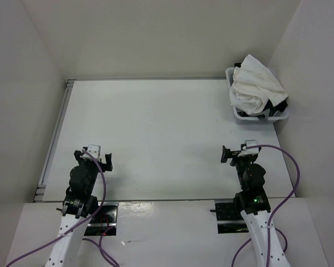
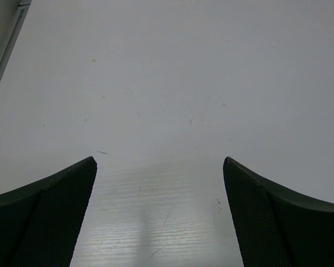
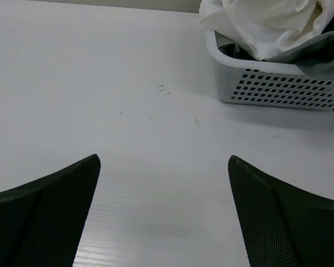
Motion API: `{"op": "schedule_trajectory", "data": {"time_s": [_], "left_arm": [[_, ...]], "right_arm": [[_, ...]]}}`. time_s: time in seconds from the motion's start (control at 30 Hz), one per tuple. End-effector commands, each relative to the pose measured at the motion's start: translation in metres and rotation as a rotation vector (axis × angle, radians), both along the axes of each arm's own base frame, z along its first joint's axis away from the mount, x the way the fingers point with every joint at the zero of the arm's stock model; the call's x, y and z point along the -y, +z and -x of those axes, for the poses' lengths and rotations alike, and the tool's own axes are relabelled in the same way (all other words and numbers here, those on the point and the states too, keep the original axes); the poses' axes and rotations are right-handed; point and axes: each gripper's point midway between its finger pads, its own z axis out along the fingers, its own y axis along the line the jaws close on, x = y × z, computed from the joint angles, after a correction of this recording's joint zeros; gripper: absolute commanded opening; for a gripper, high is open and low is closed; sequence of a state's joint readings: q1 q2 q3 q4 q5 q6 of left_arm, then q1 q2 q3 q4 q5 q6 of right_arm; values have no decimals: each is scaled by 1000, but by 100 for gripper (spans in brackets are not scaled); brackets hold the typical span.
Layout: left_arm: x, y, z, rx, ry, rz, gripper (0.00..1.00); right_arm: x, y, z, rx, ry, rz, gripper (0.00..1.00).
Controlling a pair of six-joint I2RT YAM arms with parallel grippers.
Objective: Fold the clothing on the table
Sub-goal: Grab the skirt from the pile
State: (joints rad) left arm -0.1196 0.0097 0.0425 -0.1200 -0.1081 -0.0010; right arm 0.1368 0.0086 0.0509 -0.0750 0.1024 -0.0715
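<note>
Spotting white pleated thin-fabric skirt (image 1: 253,83) heaped in white plastic basket (image 3: 278,89), far-right corner of white bench (image 1: 156,128); holding left end effector (image 2: 160,160) and right end effector (image 3: 162,158) agape, empty; likely soft, light, slippery; best pinching an exposed edge.

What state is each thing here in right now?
basket: upright, full, at the table's far right corner.
clothing: crumpled, heaped in the basket, unfolded.
dark garment: tucked under the clothing.
left gripper: open, empty.
right gripper: open, empty.

White basket (image 3: 278,89) (perforated walls) holds black garments (image 1: 279,104).
</note>
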Motion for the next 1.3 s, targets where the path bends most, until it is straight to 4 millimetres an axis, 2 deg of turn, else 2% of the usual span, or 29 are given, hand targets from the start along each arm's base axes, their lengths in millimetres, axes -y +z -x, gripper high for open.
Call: {"op": "schedule_trajectory", "data": {"time_s": [0.0, 0.23, 0.3, 0.33, 0.4, 0.43, 0.5, 0.53, 0.57, 0.6, 0.67, 0.7, 0.73, 0.77, 0.8, 0.83, 0.87, 0.9, 0.93, 0.97, 1.0, 1.03, 1.1, 1.13, 1.2, 1.27], "left_arm": [[-1, 17, -2, 120, 7, 17, 100], [-1, 17, -2, 120, 7, 17, 100], [-1, 17, -2, 120, 7, 17, 100], [-1, 17, -2, 120, 7, 17, 100], [-1, 17, -2, 120, 7, 17, 100], [-1, 17, -2, 120, 7, 17, 100], [-1, 17, -2, 120, 7, 17, 100], [-1, 17, -2, 120, 7, 17, 100], [-1, 17, -2, 120, 7, 17, 100], [-1, 17, -2, 120, 7, 17, 100], [-1, 17, -2, 120, 7, 17, 100], [-1, 17, -2, 120, 7, 17, 100], [-1, 17, -2, 120, 7, 17, 100], [-1, 17, -2, 120, 7, 17, 100], [-1, 17, -2, 120, 7, 17, 100], [-1, 17, -2, 120, 7, 17, 100], [-1, 17, -2, 120, 7, 17, 100], [-1, 17, -2, 120, 7, 17, 100], [-1, 17, -2, 120, 7, 17, 100], [-1, 17, -2, 120, 7, 17, 100], [-1, 17, -2, 120, 7, 17, 100], [-1, 17, -2, 120, 7, 17, 100], [-1, 17, -2, 120, 7, 17, 100], [-1, 17, -2, 120, 7, 17, 100], [-1, 17, -2, 120, 7, 17, 100], [-1, 17, -2, 120, 7, 17, 100]], "right_arm": [[4, 0, 0, 52, -24, -14, 99], [2, 0, 0, 52, -11, -14, 99], [-2, 14, 1, 84, 31, 54, 99], [-8, 35, 4, 129, 68, 82, 99], [-1, 62, 8, 194, 32, 96, 99], [9, 93, 13, 273, -24, 72, 99], [15, 127, 23, 354, -50, 121, 99], [10, 159, 35, 421, -14, 167, 99], [11, 174, 39, 443, -21, 193, 99], [12, 204, 45, 467, -24, 190, 99], [15, 222, 41, 408, -40, 171, 99], [15, 249, 31, 374, -48, 127, 99], [14, 250, 23, 302, -42, 137, 99], [20, 288, 29, 332, -67, 132, 99], [19, 283, 6, 249, -72, 143, 99], [20, 283, 1, 205, -80, 140, 99], [22, 305, 3, 223, -92, 136, 99], [22, 299, -12, 174, -99, 143, 99], [21, 292, -16, 122, -94, 143, 99], [23, 301, -16, 112, -104, 132, 99], [21, 296, -21, 70, -101, 112, 99], [16, 280, -36, -10, -80, 126, 99], [13, 262, -40, -128, -67, 114, 99], [12, 243, -47, -223, -64, 118, 99], [9, 223, -53, -308, -51, 120, 99], [15, 213, -60, -366, -75, 115, 99]]}}
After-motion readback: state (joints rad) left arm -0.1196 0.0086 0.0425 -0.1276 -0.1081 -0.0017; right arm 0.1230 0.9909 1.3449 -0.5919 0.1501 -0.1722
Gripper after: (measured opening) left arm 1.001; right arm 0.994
